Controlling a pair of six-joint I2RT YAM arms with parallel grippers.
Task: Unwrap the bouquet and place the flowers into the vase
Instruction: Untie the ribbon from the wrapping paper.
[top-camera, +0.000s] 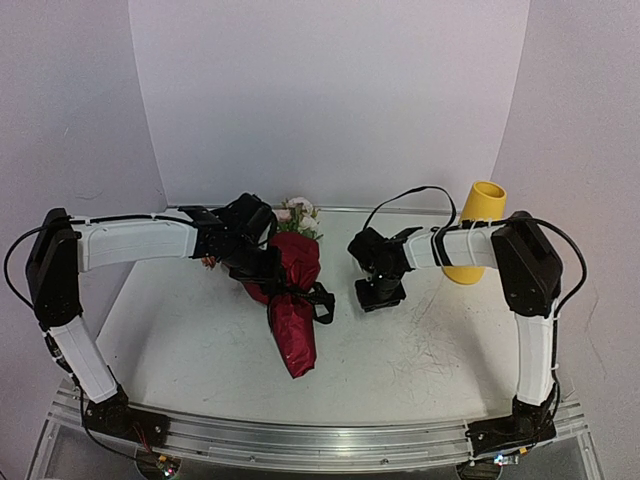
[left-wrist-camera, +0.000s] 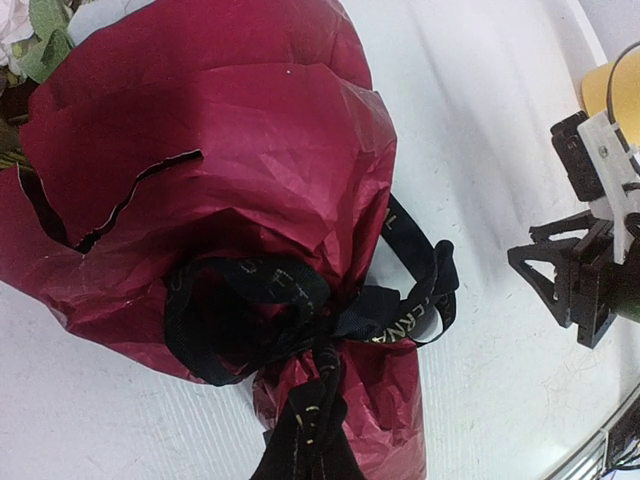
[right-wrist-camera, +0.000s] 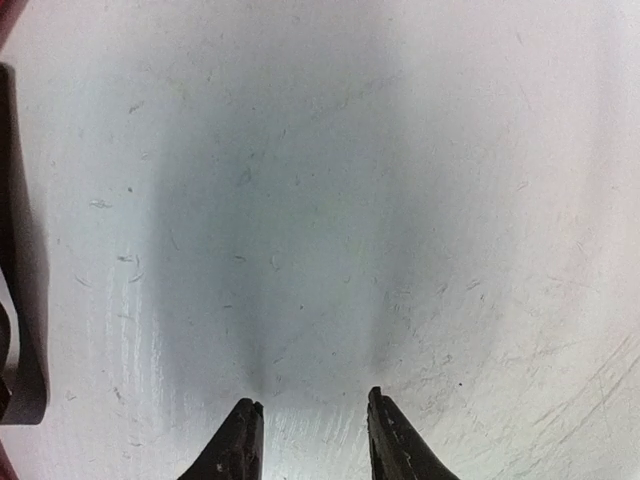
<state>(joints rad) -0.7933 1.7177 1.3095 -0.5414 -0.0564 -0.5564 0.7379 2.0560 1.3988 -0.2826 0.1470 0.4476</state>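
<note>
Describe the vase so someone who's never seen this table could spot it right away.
On the white table, look far right, behind the right arm. The vase stands upright there, the only mustard-yellow thing, apart from the dark red bouquet lying mid-table.

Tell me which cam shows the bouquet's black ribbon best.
Left wrist: the ribbon fills the centre, knot, loops and gold lettering clear against the dark red wrap. Top external shows it small, cinched round the bouquet. Right wrist catches only a dark strip at its left edge; cannot tell if it's ribbon.
</note>
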